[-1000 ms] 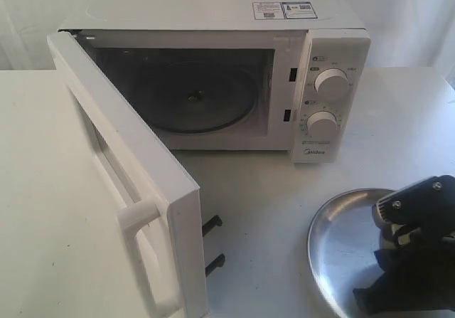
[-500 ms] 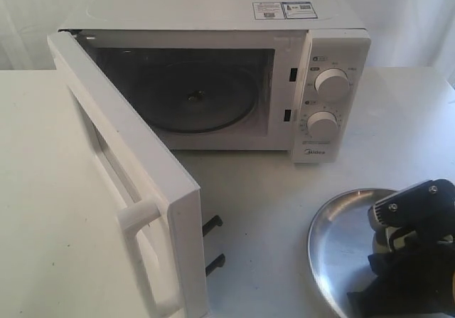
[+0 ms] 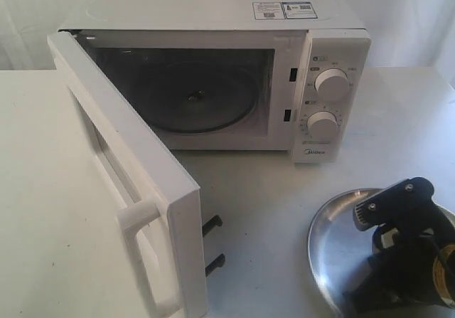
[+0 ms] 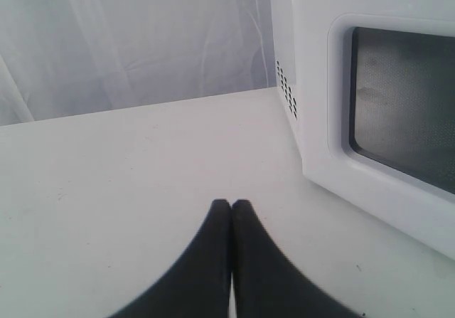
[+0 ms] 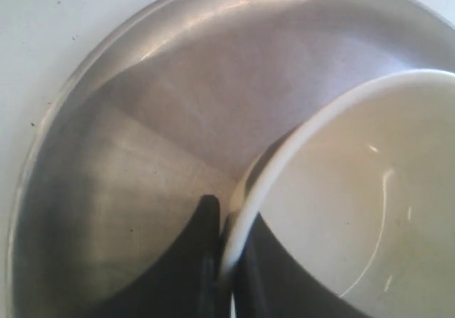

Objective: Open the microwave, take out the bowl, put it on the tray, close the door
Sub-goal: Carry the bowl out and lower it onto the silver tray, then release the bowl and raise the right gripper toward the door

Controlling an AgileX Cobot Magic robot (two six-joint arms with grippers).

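Note:
The white microwave [image 3: 334, 55] stands at the back with its door [image 3: 92, 129] swung wide open toward the front left. Its cavity holds only the glass turntable [image 3: 193, 99]. The silver tray [image 3: 330, 243] lies at the front right. My right gripper [image 5: 226, 217] is shut on the rim of the cream bowl [image 5: 355, 204], one finger inside and one outside. The bowl sits low over the tray [image 5: 142, 126]. My left gripper [image 4: 231, 205] is shut and empty above the table, beside the outer face of the door [image 4: 341, 154].
The open door's bar handle [image 3: 138, 218] and two black latch hooks [image 3: 212, 225] jut out at the front. Bare white table lies between the microwave and the tray. A white curtain hangs behind.
My right gripper has shifted left and sunk lower over the tray with the bowl in it. The door and the left gripper have not moved.

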